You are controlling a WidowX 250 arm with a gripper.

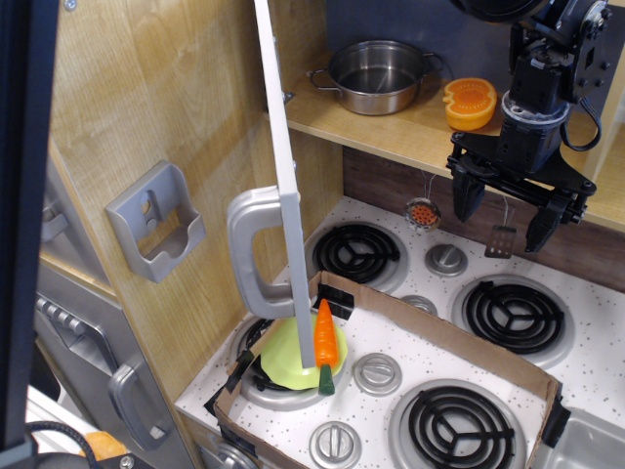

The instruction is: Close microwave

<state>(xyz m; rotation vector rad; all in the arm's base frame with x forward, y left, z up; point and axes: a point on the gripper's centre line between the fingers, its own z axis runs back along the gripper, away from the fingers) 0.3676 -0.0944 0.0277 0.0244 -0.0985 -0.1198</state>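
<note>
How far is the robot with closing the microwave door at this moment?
Nothing looks done yet: the microwave door stands wide open, seen edge-on, with its curved handle sticking out over the stove. In hand: the end effector hangs open over the back burners, apart from the door and holding nothing. Left: reach the door, push it shut over the shelf holding the pot.

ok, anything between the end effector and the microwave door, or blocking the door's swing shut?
Nothing visible between the end effector and the open microwave door. The pot and orange half sit on the shelf behind the door; whether they clear its closing path is hard to tell.
</note>
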